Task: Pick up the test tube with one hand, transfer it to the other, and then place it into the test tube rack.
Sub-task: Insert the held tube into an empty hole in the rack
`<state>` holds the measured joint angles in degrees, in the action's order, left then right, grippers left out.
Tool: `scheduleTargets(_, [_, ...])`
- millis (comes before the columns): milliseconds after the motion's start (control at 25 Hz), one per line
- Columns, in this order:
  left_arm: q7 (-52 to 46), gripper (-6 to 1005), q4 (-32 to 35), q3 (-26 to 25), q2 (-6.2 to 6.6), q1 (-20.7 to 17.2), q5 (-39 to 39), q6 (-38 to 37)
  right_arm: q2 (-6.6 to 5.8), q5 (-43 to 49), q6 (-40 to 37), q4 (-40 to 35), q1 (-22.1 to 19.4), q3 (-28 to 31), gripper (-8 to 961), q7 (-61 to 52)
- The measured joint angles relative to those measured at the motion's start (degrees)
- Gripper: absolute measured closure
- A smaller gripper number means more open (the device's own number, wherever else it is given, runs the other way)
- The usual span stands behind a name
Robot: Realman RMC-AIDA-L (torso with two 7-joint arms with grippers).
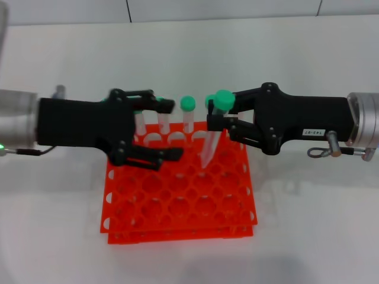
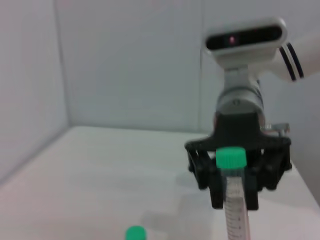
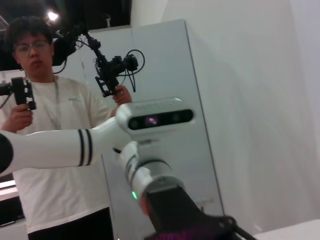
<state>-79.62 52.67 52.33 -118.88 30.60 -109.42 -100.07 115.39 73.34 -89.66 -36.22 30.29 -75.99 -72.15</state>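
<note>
I see the rack (image 1: 177,195) on the white table (image 1: 308,236), nearest to me, its orange plates stacked and slightly offset. Over its left half hangs my left gripper (image 1: 169,130), fingers spread wide with nothing between them: one finger sits over the far row of holes, the other nearer me above the rack's middle rows. Over the rack's right far part my right gripper (image 1: 220,123), the one with the white label (image 1: 312,133), pinches the tube (image 1: 212,142) just under its green cap. The tube hangs tilted, cap toward the right gripper and tapered tip slanting down toward the rack's holes, the tip just above the top plate. The two grippers face each other, apart, the tube on the right one's side only.

In the left wrist view, the right gripper (image 2: 234,172) is head on, closed around the tube (image 2: 235,210) below the cap.

Farther back, other capped tubes (image 1: 188,115) stand upright in the rack's far row, one between the two grippers. In the right wrist view, the left arm (image 3: 165,200) rises in front of a person (image 3: 45,150) holding the handles of black control arms.
</note>
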Motion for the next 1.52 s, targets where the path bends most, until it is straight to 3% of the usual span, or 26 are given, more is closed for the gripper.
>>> scheduleTargets(120, [-0.1, 120, 3.1, -2.2, 0.10, -2.7, 2.2, -0.9, -0.25, 0.2, 0.5, -0.6, -0.8, 0.7, 737, 0.0])
scheduleTargets(360, [0.3, 120, 9.1, -7.4, -0.18, -9.8, 9.6, -1.4, -0.69, 0.5, 0.7, -0.6, -1.1, 1.7, 733, 0.0])
scheduleTargets(640, [3.7, 121, 9.2, -10.7, -0.48, -17.3, 16.8, 0.3, -0.87, 0.6, 0.9, -0.9, -1.0, 2.0, 728, 0.3])
scheduleTargets(1040, [16.6, 122, -1.2, -12.1, -0.63, -27.3, 28.8, 4.5, -0.32, 1.9, 1.8, -3.8, -1.0, 2.0, 722, 0.5])
scheduleTargets(1360, [25.0, 122, -10.5, -14.0, -0.60, -29.1, 31.4, 5.6, 0.19, 2.6, 4.1, -4.9, -0.1, 0.9, 716, 1.2])
scheduleTargets(1520, [26.5, 122, -13.0, -14.7, -0.53, -29.1, 30.6, 7.8, 0.50, 2.3, 8.0, -7.2, 0.3, -2.6, 714, 1.1])
